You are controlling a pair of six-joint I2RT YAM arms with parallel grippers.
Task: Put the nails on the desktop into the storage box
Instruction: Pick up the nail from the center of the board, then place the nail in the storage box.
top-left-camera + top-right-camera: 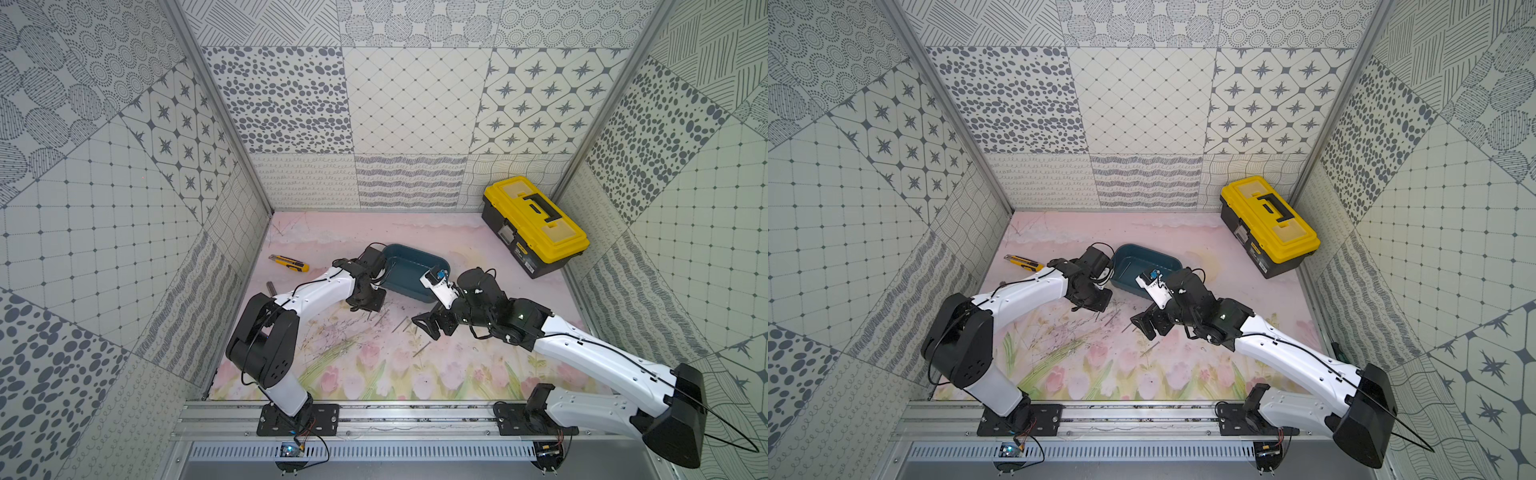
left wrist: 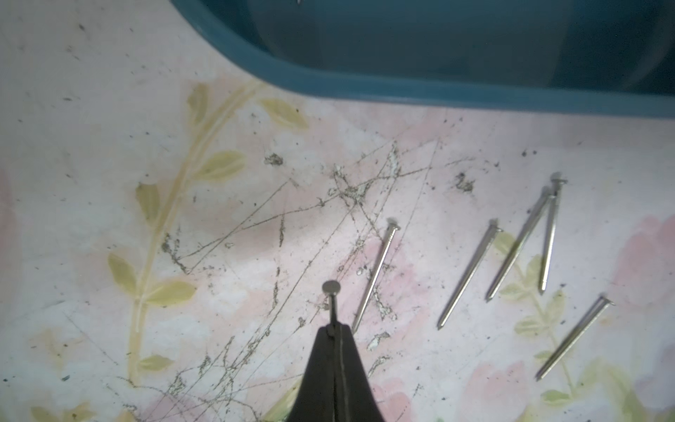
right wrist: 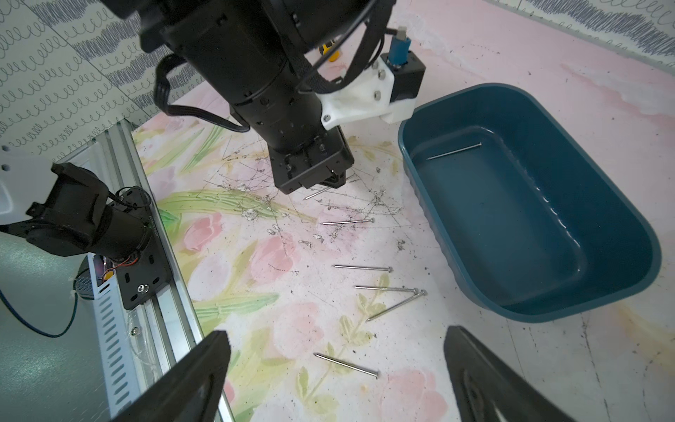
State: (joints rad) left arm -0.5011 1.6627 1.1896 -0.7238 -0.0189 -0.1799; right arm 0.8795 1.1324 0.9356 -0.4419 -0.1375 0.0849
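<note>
Pinched shut, the left hand (image 2: 334,330) grips one nail (image 2: 331,289) beside the storage box (image 2: 401,91); five loose nails (image 2: 467,277) lie near the box on the tabletop (image 2: 109,146). From the right wrist, the right hand (image 3: 336,334) gapes wide and empty, and only one stored nail (image 3: 453,150) lies inside the box, so most of the job looks undone.

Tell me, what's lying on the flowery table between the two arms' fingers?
Five loose nails lie on the desktop between the left fingers and right fingers, clearest in the right wrist view.

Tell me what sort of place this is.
Probably a robot test booth, not a real workshop: left arm and right arm bolted to an aluminium rail, patterned panel walls boxing in a floral desktop, and staged props like a toolbox and nails.
</note>
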